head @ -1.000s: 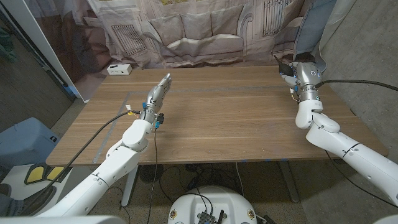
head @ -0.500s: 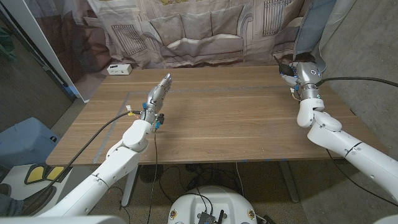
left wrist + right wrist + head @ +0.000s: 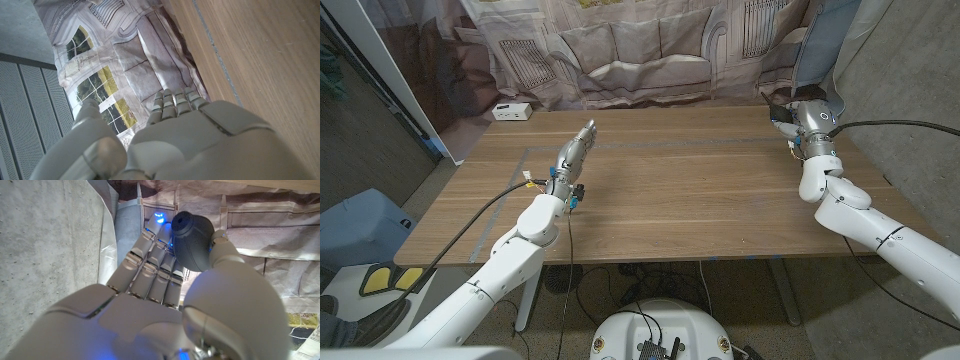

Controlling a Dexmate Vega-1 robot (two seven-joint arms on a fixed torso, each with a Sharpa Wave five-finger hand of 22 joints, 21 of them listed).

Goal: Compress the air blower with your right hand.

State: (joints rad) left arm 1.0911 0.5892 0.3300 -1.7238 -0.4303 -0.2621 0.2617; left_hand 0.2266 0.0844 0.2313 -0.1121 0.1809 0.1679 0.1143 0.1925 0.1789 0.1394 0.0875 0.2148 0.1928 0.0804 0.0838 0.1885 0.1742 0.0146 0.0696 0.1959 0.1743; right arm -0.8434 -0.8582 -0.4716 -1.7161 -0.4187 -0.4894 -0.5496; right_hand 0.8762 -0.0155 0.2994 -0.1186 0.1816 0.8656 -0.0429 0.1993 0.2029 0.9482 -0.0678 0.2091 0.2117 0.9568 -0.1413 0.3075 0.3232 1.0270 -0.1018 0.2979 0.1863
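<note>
The dark air blower [image 3: 192,240] is gripped between the thumb and fingers [image 3: 150,265] of the right hand [image 3: 790,118], raised over the far right corner of the tabletop [image 3: 680,190]; the left hand [image 3: 575,150] is held empty, fingers straight together, over the tabletop's left part.

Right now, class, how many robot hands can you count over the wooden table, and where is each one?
2. The left hand is over the table's left part, fingers extended, holding nothing. The right hand is at the far right corner, gripping the dark air blower.
</note>
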